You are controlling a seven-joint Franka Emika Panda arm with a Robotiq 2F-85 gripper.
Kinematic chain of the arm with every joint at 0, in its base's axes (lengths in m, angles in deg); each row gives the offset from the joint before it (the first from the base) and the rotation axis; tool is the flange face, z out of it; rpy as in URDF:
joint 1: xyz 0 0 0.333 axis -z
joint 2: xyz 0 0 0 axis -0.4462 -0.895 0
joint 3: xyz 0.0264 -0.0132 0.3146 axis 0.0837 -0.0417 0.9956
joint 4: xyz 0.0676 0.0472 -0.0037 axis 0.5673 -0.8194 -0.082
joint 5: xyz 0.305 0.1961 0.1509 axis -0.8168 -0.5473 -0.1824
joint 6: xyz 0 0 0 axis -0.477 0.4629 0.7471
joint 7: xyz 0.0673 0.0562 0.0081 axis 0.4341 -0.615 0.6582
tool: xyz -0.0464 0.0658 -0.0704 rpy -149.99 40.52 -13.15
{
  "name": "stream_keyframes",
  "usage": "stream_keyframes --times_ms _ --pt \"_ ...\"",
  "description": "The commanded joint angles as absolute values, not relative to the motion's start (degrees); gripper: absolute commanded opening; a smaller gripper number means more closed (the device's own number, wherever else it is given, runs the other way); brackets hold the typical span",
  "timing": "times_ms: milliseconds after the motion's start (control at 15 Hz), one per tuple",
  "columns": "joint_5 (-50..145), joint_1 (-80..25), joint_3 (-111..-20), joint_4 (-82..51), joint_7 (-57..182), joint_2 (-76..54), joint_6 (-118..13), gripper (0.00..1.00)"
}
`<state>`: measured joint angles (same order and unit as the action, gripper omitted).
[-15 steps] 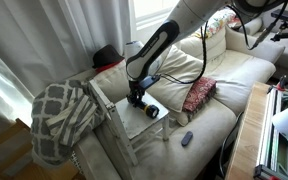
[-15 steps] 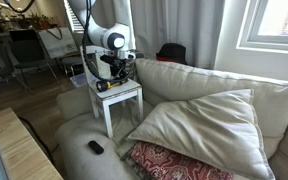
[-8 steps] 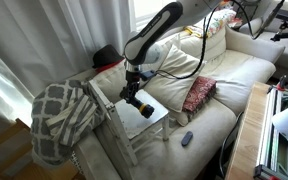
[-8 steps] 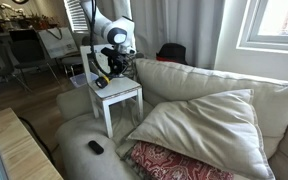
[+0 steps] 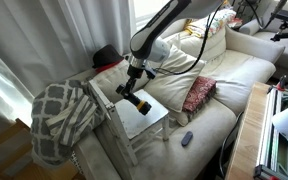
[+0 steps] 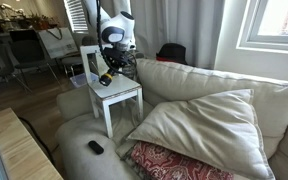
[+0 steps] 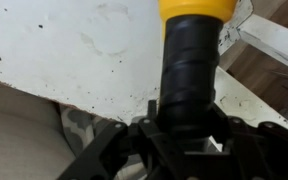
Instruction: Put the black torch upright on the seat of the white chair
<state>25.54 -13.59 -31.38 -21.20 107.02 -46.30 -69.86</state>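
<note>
My gripper is shut on the black torch and holds it tilted a little above the seat of the white chair. In an exterior view the gripper hangs over the chair seat, and the torch shows a yellow band. In the wrist view the torch runs up from between the jaws of my gripper to a yellow collar, with the speckled white seat behind it.
A checked blanket hangs over the end of the sofa. A small dark remote lies on the cream sofa. A red patterned cushion and a big pale cushion lie on the sofa.
The gripper has risen from the chair seat with the torch in it. The torch, lying on the seat before, now hangs tilted above it.
</note>
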Motion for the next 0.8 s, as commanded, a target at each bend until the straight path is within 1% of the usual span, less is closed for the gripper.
stream_keyframes --times_ms 0,200,267,533,733 --pt "24.98 -12.74 -30.31 -22.08 108.39 -46.4 -71.59 0.5" --pt "24.77 -11.37 -29.09 -23.4 109.53 -46.17 -72.56 0.5" --pt "23.92 -10.12 -27.24 -22.57 111.76 -48.01 -74.14 0.25" --pt "24.0 -4.81 -20.8 -22.48 120.63 -52.45 -80.23 0.25" --pt "25.41 2.02 -14.28 -24.93 128.14 -55.35 -83.88 0.25"
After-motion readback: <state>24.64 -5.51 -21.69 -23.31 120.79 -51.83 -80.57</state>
